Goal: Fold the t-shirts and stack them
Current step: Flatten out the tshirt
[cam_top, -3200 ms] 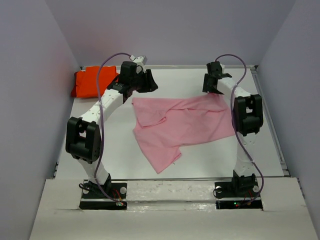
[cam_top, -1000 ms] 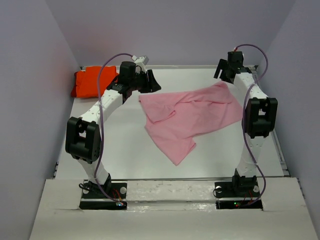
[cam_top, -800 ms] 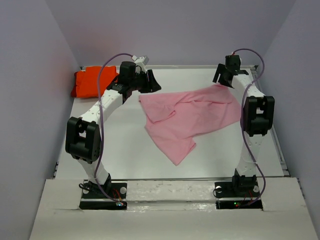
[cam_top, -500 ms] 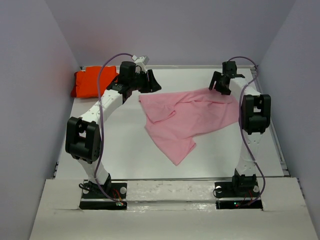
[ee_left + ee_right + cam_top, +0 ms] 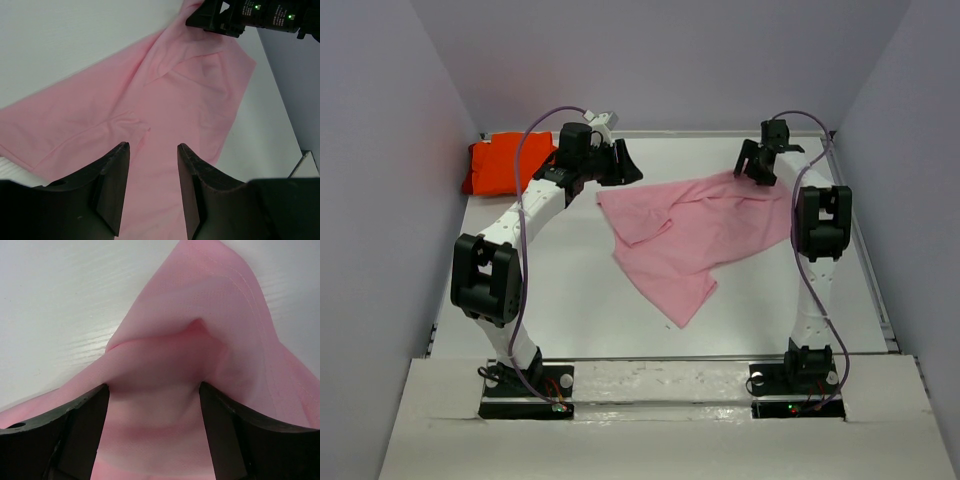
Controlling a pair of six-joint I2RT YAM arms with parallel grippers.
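Note:
The light pink t-shirt (image 5: 710,235) lies crumpled and partly unfolded across the middle of the white table (image 5: 550,290). The orange t-shirt (image 5: 500,167) sits folded in the far left corner. My left gripper (image 5: 625,165) hovers open over the pink t-shirt's far left corner; in the left wrist view the gripper (image 5: 152,146) has only flat pink cloth (image 5: 190,100) below it. My right gripper (image 5: 752,172) is down on the shirt's far right corner. In the right wrist view its jaws (image 5: 154,385) stand wide, with a raised fold of pink cloth (image 5: 215,305) bulging between them.
Lilac walls close the table in on the left, right and back. A metal rail (image 5: 860,240) runs along the right edge. The right arm's black wrist (image 5: 250,15) shows at the top of the left wrist view.
My right gripper has come down and leftward from the back right corner onto the pink shirt's far right corner, nudging the cloth a little. The left arm has stayed still.

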